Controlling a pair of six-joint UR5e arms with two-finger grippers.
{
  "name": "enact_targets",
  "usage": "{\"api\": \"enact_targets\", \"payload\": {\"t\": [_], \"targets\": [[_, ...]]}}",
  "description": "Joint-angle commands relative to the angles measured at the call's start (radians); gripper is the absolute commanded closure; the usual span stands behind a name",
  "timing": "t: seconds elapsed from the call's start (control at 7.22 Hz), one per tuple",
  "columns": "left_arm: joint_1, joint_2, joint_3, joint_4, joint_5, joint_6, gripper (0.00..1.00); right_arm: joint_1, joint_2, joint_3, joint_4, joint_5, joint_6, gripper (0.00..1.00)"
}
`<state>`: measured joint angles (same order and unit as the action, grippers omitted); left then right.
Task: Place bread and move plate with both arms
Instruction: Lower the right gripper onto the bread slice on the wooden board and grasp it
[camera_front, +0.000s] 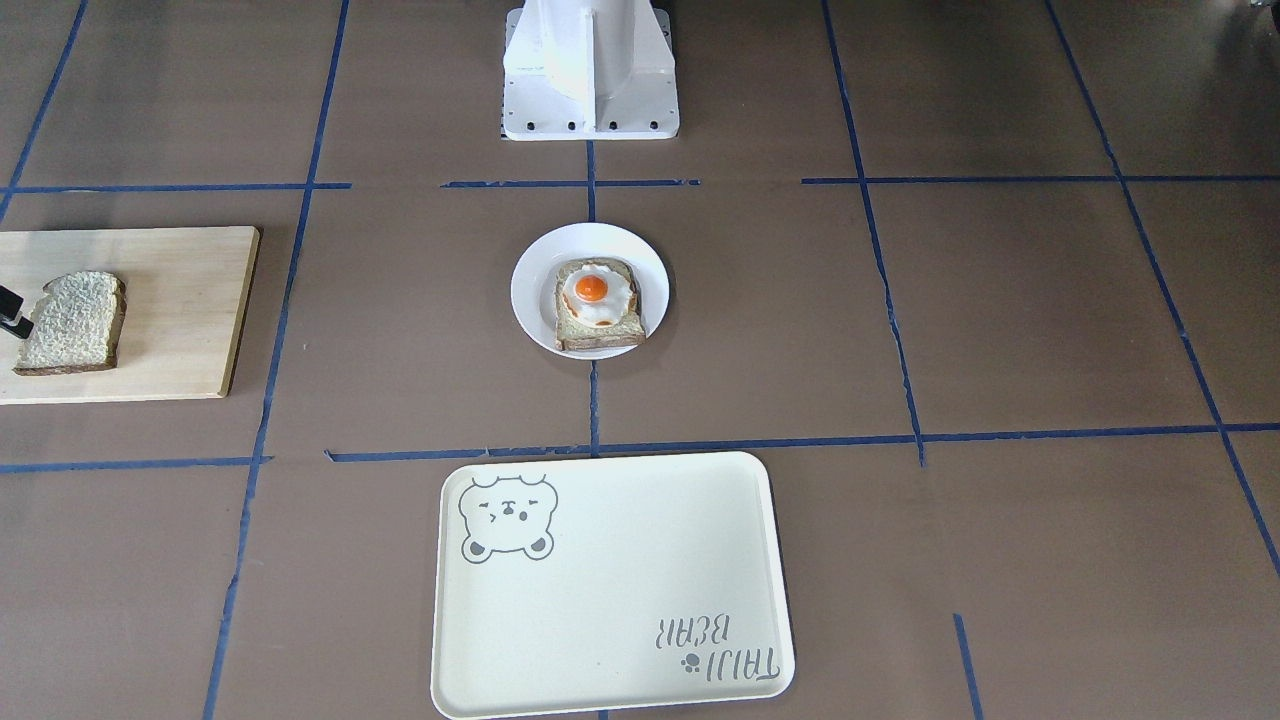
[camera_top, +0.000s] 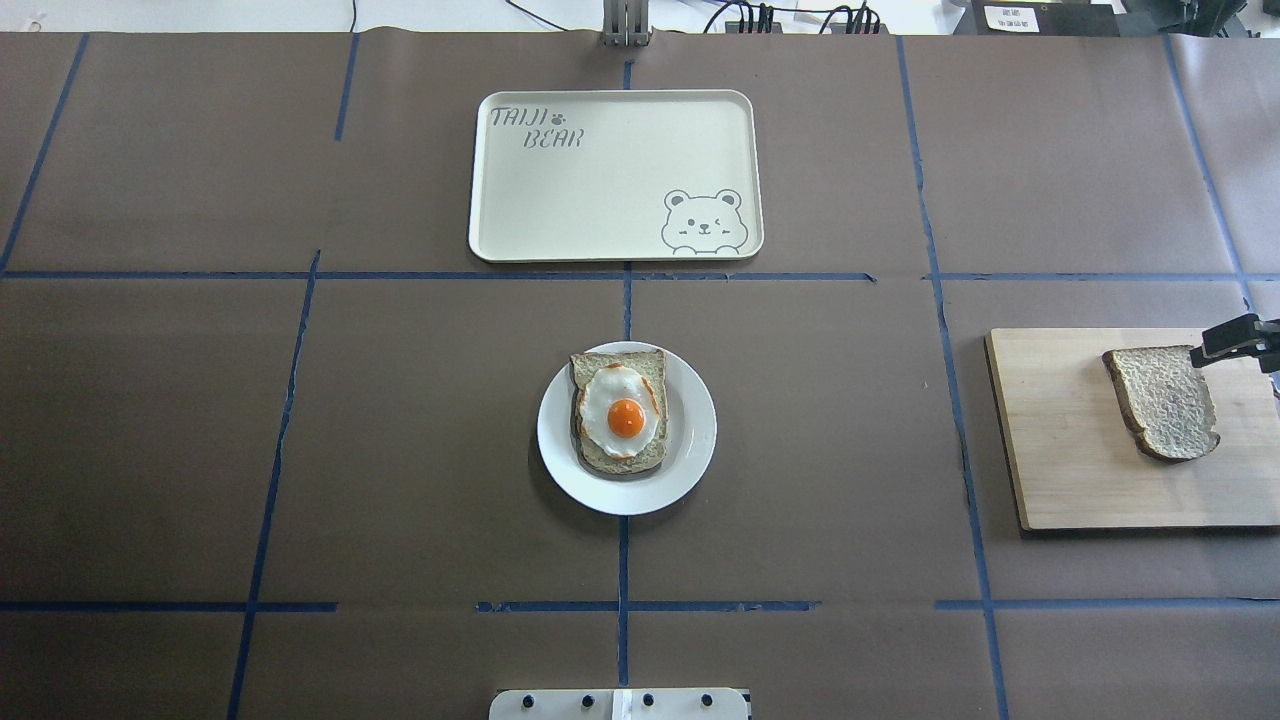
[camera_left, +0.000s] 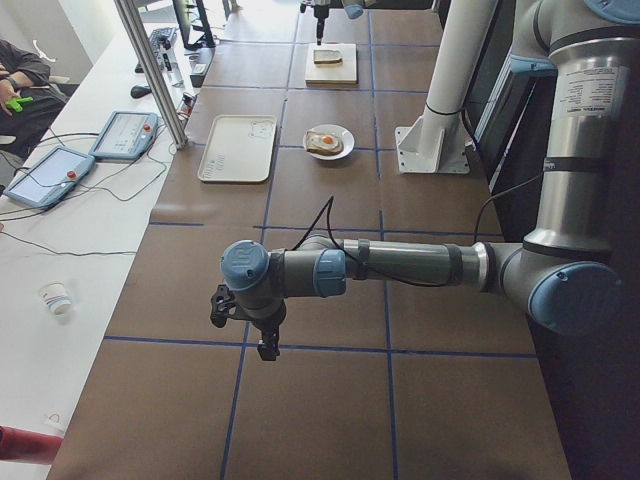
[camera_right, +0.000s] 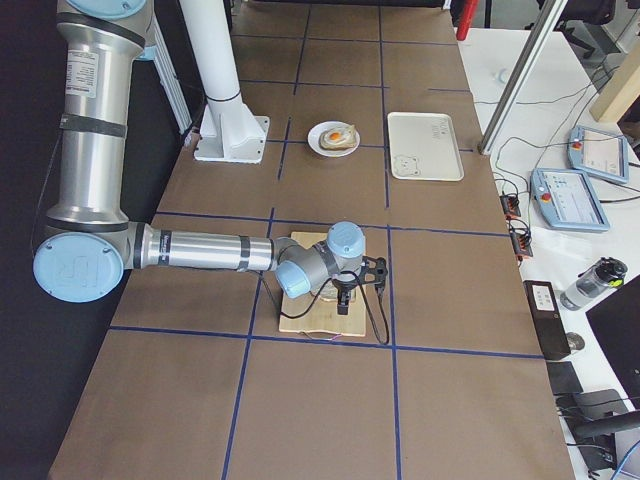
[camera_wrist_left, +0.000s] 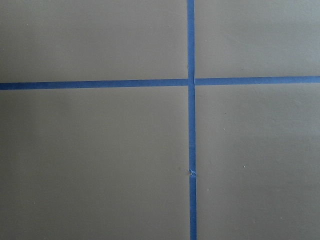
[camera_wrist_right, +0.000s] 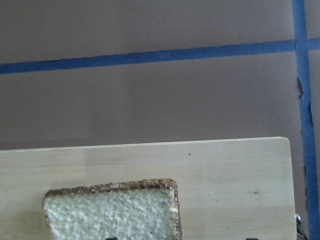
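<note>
Can see the bread (camera_top: 1163, 402) flat on a wooden board (camera_top: 1060, 440) at the robot's right end of the table (camera_top: 400, 450), well apart from the plate (camera_top: 695, 440) in the middle (already with an egg-topped slice (camera_top: 622, 412) on it). Find the right gripper (camera_top: 1232, 345) just at the bread's edge, fingers spread, nothing held. The left gripper (camera_left: 266, 348) is wide open and hangs above the table, far from the plate

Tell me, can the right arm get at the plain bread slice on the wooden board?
Probably yes: the right pincer hangs at the edge of the bread, with nothing covering the slice.
</note>
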<state>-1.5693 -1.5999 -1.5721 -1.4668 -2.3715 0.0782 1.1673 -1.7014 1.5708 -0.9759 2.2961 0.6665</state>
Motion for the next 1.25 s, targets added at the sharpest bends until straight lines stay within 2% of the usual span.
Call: {"api": "enact_targets", "payload": {"t": [0.0,0.42,0.55,1.11], "targets": [[0.0,0.0,-0.002,-0.001,0.0,0.0,0.0,-0.038,-0.003,-0.008,0.002,-0.001,-0.002,0.21],[0.0,0.0,-0.008,-0.001,0.0,0.0,0.0,-0.058,-0.003,-0.011,0.0,-0.003,-0.004,0.45],[0.0,0.0,-0.008,-0.001,0.0,0.0,0.0,-0.058,-0.004,-0.017,0.0,-0.004,-0.004,0.49],[0.0,0.0,-0.006,-0.001,-0.014,0.002,0.0,-0.061,-0.004,-0.032,0.0,-0.006,-0.007,0.52]]}}
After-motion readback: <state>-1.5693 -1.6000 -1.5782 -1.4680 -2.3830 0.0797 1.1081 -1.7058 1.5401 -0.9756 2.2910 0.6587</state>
